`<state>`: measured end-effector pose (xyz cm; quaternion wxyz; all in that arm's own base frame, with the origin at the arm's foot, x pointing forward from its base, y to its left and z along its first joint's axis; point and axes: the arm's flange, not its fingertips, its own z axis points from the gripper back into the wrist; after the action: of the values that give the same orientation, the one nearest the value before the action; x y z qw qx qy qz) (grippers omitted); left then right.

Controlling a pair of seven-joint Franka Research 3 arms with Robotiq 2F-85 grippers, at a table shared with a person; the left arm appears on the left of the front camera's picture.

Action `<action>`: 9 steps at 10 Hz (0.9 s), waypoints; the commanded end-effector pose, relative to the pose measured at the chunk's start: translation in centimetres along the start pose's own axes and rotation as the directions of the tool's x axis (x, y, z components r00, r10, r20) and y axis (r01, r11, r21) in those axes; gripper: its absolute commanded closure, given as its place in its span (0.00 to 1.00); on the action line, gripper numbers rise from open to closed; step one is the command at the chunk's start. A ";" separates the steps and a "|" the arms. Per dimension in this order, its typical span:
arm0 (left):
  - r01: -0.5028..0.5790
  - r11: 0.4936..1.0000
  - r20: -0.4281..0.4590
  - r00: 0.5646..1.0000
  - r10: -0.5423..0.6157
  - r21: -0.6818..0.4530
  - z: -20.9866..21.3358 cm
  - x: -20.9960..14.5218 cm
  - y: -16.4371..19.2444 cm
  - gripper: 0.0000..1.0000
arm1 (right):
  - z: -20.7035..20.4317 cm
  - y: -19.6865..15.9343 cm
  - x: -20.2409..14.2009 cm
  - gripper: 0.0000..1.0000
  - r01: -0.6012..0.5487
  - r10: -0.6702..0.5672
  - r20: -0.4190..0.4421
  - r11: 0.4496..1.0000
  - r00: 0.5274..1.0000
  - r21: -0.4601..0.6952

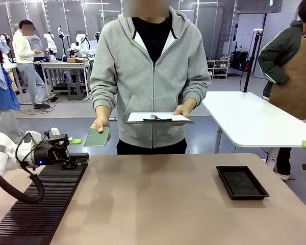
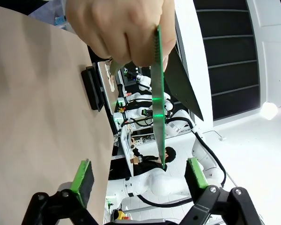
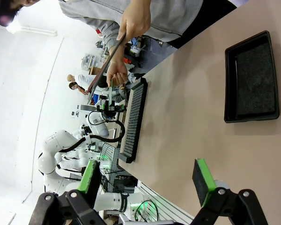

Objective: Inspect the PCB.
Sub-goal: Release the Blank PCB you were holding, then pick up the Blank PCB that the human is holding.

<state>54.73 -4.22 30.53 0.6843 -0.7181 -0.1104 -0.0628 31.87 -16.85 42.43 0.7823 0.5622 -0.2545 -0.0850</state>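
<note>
The PCB [image 1: 97, 137], a pale green board, is in the person's hand at the far left edge of the table. In the left wrist view the PCB [image 2: 158, 103] stands edge-on, pinched by the hand [image 2: 117, 28], and its free end reaches down between my fingers without touching either pad. My left gripper [image 1: 75, 151] [image 2: 139, 174] is open just below and in front of the board, over the far end of the rack. My right gripper [image 3: 147, 178] is open above the bare tabletop with nothing between its fingers.
The person's other hand holds a dark clipboard [image 1: 158, 118] with white paper at waist height. A black slotted rack [image 1: 41, 204] [image 3: 133, 122] lies along the table's left side. A shallow black tray [image 1: 241, 182] [image 3: 250, 79] sits at the right.
</note>
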 end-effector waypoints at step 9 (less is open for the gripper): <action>0.000 1.000 0.002 1.000 0.000 0.005 0.0 0.0 0.0 0.00 | -0.2 0.2 -0.2 0.00 0.001 -0.001 0.011 1.000 1.000 0.015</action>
<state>54.74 -4.22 30.50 0.6845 -0.7178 -0.1105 -0.0624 31.87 -16.85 42.43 0.7822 0.5622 -0.2545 -0.0850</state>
